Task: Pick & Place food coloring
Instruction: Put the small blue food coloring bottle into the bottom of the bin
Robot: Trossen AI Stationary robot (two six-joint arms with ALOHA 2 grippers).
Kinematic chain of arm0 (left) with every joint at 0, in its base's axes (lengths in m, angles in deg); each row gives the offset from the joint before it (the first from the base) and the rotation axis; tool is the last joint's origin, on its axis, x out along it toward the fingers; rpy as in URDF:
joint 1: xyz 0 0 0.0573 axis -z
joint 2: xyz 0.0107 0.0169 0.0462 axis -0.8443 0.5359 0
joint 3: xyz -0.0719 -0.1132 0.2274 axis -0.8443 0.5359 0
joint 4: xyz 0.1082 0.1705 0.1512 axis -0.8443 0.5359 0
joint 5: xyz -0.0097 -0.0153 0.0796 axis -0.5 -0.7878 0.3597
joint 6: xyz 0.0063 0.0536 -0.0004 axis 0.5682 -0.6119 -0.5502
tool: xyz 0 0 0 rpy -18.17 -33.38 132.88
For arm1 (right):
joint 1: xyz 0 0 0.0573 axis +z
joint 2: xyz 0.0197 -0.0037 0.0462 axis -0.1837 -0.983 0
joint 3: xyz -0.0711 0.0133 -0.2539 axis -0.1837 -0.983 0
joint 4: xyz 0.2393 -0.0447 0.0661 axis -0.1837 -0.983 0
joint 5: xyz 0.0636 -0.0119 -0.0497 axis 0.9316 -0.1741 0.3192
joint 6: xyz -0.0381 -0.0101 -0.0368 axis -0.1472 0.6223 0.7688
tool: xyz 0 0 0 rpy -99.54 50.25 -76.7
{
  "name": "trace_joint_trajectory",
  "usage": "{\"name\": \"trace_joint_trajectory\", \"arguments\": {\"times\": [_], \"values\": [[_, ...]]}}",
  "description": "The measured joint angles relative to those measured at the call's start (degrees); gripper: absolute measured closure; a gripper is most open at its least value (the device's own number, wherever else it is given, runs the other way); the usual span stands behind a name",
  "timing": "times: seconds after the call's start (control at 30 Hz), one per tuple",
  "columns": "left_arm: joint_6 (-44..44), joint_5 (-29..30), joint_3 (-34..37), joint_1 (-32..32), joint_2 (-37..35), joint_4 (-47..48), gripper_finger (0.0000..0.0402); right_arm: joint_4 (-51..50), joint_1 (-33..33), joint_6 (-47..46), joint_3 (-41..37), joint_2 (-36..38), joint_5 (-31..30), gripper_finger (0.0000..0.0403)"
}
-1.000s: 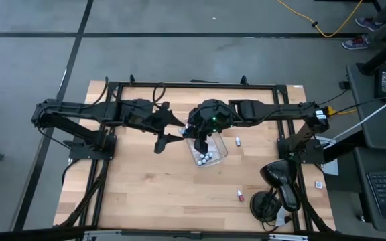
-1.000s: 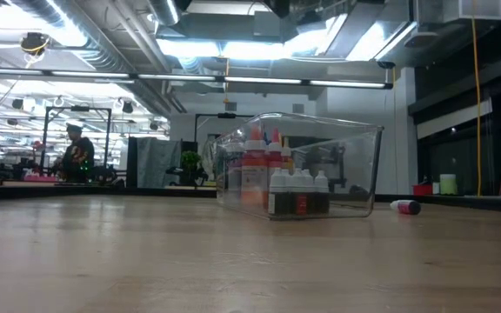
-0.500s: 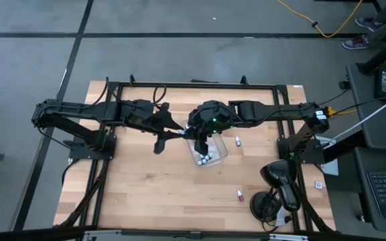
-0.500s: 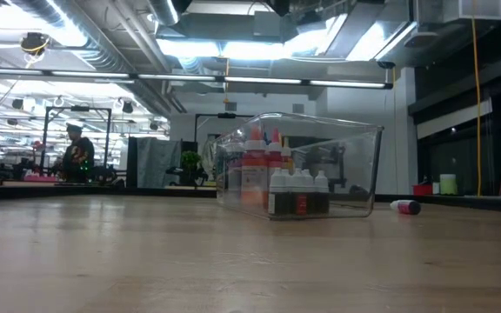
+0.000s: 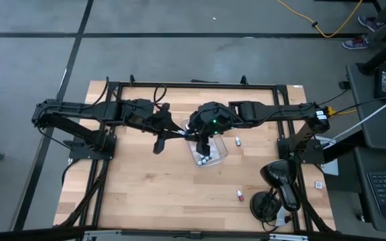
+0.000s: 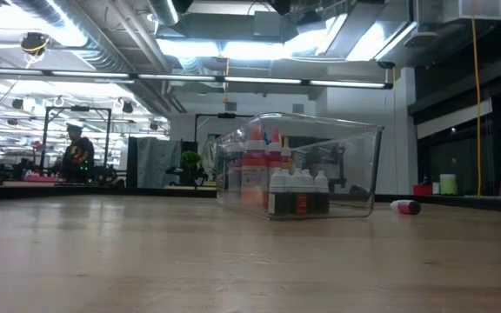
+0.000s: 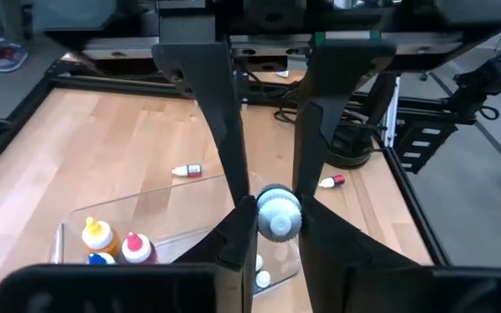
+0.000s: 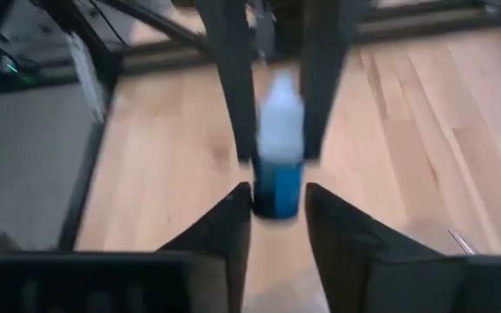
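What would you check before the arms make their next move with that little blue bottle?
1. Left gripper fingers closed on the blue bottle at its cap: ok.
2. Right gripper free of the bottle: cannot tell.
3. Clear tray upright, with room inside: ok.
4. Bottles in tray standing: ok.
5. Two loose bottles lying clear of both arms: ok.

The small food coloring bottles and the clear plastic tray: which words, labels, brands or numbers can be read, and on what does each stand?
None can be read.
Upright food coloring bottles in the clear rectangular plastic tray: label bands show, too small to read.
Blue bottle with pale cap between both grippers: blurred, no text visible.
Stray bottles on the wooden table: too small.
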Motion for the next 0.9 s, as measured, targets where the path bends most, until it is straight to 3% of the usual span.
{"name": "trace_joint_trajectory", "arguments": {"times": [0.43, 0.57, 0.9], "values": [[-0.1, 1.2, 0.0, 0.0, 2.5, -0.8, 0.0342, -21.1, -0.3, -5.5, 0.6, 8.9, -13.2, 0.0125], [-0.1, 1.1, 0.0, 0.4, 6.1, -0.8, 0.0342, -24.6, -0.3, -9.8, 0.6, 12.9, -18.5, 0.0109], [0.9, 2.6, 0.0, 0.4, 15.9, -1.4, 0.0343, -26.1, 1.4, -13.9, 0.6, 17.9, -18.4, 0.0107]]}}
